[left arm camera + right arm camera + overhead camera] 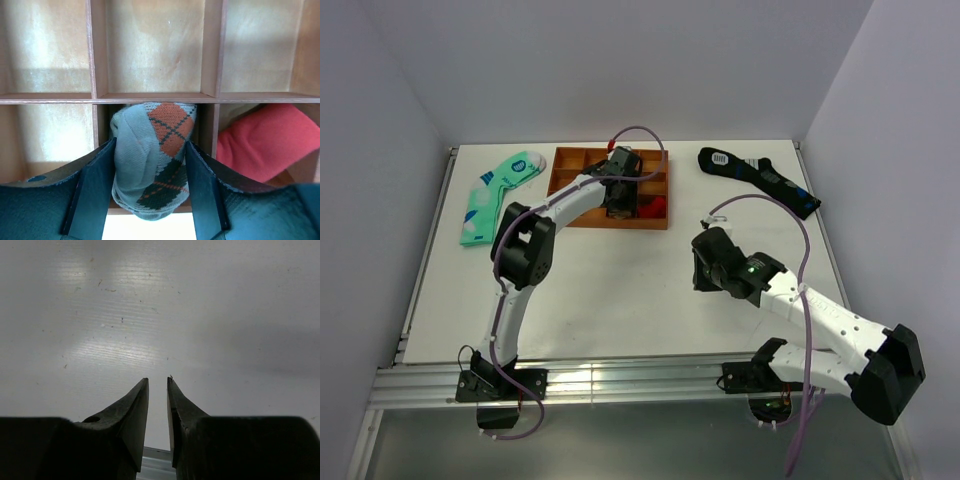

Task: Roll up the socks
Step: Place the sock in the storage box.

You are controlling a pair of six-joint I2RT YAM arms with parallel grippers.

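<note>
The argyle sock (160,130), rolled into a bundle of grey-tan knit with orange-red and dark diamonds, sits in the middle near compartment of the wooden tray (150,97). My left gripper (150,144) is shut on the bundle, one finger pressed to each side. In the top view the left gripper (620,195) reaches down into the tray (567,157) and hides the sock. My right gripper (158,381) hovers low over bare table with its fingers nearly together and nothing between them; in the top view the right gripper (703,268) is right of the table's centre.
A red rolled item (265,142) fills the tray compartment right of the sock and shows in the top view as the red item (655,208). A mint-green sock (498,192) lies left of the tray. A black sock (760,180) lies at the back right.
</note>
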